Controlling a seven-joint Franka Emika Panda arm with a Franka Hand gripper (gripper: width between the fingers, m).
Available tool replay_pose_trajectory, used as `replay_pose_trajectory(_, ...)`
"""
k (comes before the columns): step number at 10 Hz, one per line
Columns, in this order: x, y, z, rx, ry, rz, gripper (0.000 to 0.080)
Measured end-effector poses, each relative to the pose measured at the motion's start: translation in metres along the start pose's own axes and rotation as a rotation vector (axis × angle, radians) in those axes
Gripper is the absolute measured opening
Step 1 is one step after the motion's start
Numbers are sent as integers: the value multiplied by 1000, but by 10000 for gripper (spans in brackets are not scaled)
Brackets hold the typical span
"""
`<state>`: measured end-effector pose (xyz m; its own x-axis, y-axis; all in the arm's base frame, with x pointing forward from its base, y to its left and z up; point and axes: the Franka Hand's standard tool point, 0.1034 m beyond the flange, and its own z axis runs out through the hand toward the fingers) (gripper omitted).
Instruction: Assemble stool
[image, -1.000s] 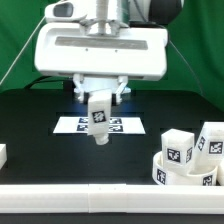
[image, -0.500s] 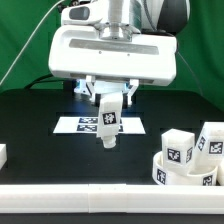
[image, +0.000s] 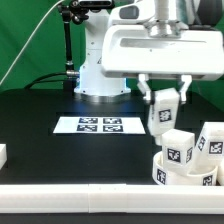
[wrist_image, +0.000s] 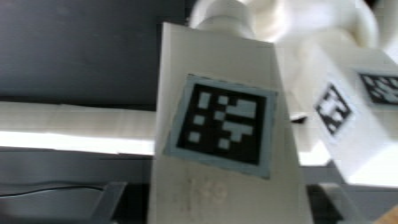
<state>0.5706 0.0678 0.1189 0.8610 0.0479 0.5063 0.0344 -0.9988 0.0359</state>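
My gripper (image: 164, 98) is shut on a white stool leg (image: 163, 112) with a black-and-white tag, and holds it in the air just above the parts at the exterior view's right. Below it the round seat (image: 186, 172) lies on the table, with two more white legs (image: 178, 146) (image: 210, 139) standing in or behind it. In the wrist view the held leg (wrist_image: 222, 110) fills the middle between my dark fingers (wrist_image: 89, 198), and other white tagged parts (wrist_image: 347, 100) lie beyond it.
The marker board (image: 96, 125) lies flat on the black table at mid-left. A white rail (image: 80, 195) runs along the table's front edge. A small white part (image: 3, 155) sits at the far left. The robot base (image: 95, 60) stands behind.
My gripper has carried the leg from above the marker board to the exterior view's right, to just above the seat and other legs.
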Motion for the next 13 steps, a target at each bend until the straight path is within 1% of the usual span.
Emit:
replay_pose_trajectory(1,-2,4,1,-5,-3,1,327)
replay_pose_trajectory(3,-3,4,2,-5,-5,1,327)
replay_pose_trajectory(4,1,2,1,-10,25,-72,327)
replay_pose_trajectory(5,3,-4,1,-24,73,-175,327)
replay_pose_trajectory(6,-1,-15,4,-16,66,-225,327)
replay_pose_trajectory(7,0,-25,2,-9,69,-246,327)
replay_pose_trajectory(8,0,-26,3,-7,63,-260,327)
replay_pose_trajectory(9,1,-22,4,-9,58,-252,327)
replay_pose_trajectory(11,0,-23,4,-8,57,-253,327)
replay_pose_trajectory(13,-5,-26,7,-12,63,-263,327)
